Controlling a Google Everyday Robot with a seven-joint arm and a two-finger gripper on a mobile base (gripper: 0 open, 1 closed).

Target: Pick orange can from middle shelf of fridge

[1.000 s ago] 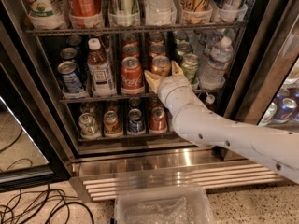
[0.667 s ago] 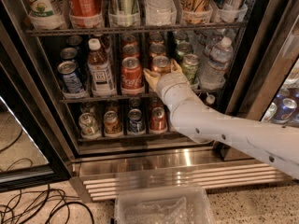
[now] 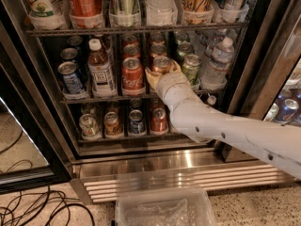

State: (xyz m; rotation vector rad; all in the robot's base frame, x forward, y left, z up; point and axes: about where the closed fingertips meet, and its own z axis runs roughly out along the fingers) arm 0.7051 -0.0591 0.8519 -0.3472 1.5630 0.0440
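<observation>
The orange can (image 3: 161, 63) stands upright at the front of a lane on the middle shelf (image 3: 94, 98) of the fridge (image 3: 263, 69), between the red Coca-Cola can (image 3: 132, 73) and a green can (image 3: 190, 67). Only its silver top and upper body show. My gripper (image 3: 162, 71) reaches in from the lower right on the white arm (image 3: 225, 131). It is at the orange can and open, with one beige finger on each side of the can. The can's lower body is hidden behind the gripper.
On the middle shelf, a blue can (image 3: 71, 77) and a brown bottle (image 3: 100, 68) stand to the left and a water bottle (image 3: 217, 62) to the right. Tall cans in cups fill the rack above. Small cans line the lower shelf (image 3: 117, 134). A clear bin (image 3: 162, 208) and cables (image 3: 37, 208) lie on the floor.
The gripper has stayed at the orange can, with barely any shift. The can has not moved from its place on the shelf.
</observation>
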